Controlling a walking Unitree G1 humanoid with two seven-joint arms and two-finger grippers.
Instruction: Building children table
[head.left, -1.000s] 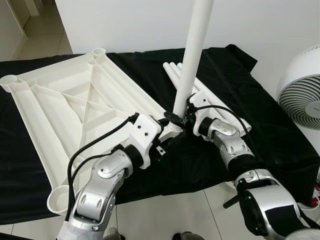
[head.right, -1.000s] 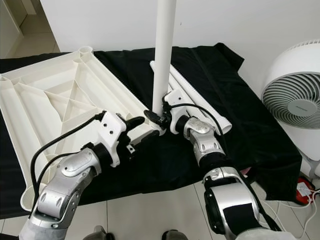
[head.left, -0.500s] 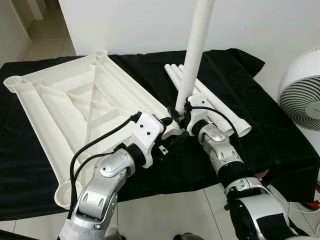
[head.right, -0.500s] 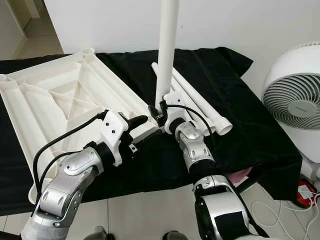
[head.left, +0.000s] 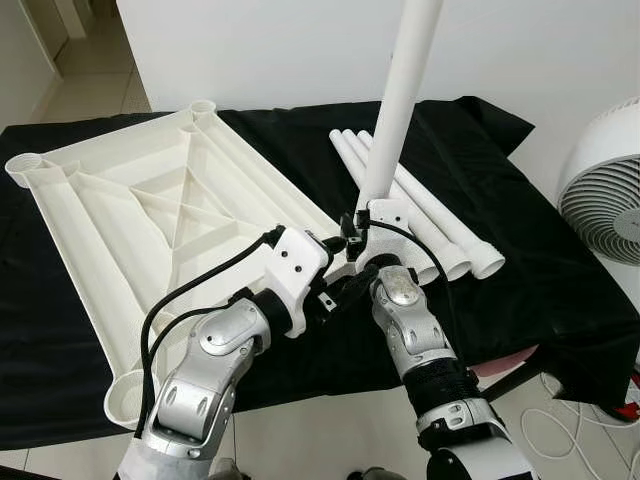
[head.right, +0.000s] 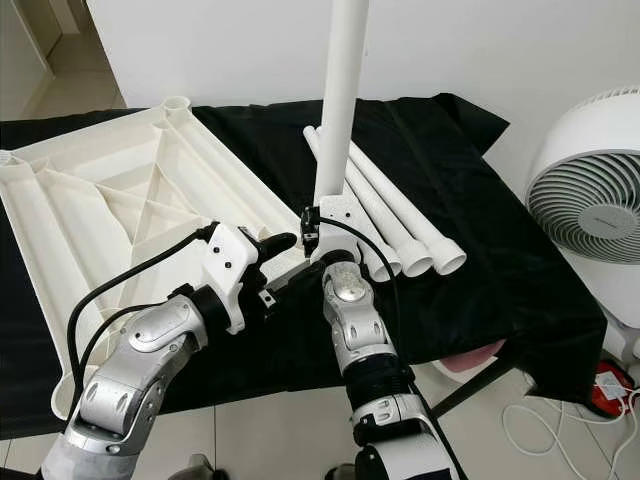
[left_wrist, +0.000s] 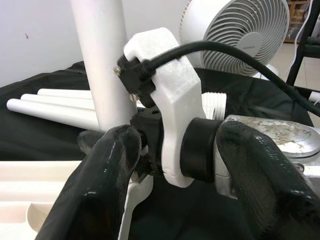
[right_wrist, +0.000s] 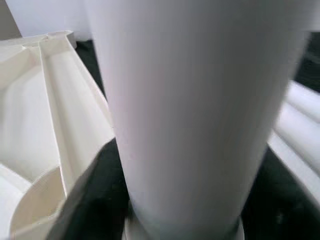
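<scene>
At tabletop (head.left: 130, 230) corner, right gripper (head.left: 352, 232) clasping upright leg (head.left: 400, 100) (left gripper (head.left: 335, 290) beside)

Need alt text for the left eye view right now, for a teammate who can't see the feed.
The right gripper holds a tall white plastic table leg upright at a corner of the upturned white plastic tabletop on a black cloth, with the left gripper beside that corner. Three more white legs lie on the cloth; a white fan stands at right.

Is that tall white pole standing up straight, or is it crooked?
It looks a bit crooked. The upright leg leans slightly away from its foot at the tabletop's near corner socket, where the right gripper is. The three spare legs lie neatly together on the black cloth.
</scene>
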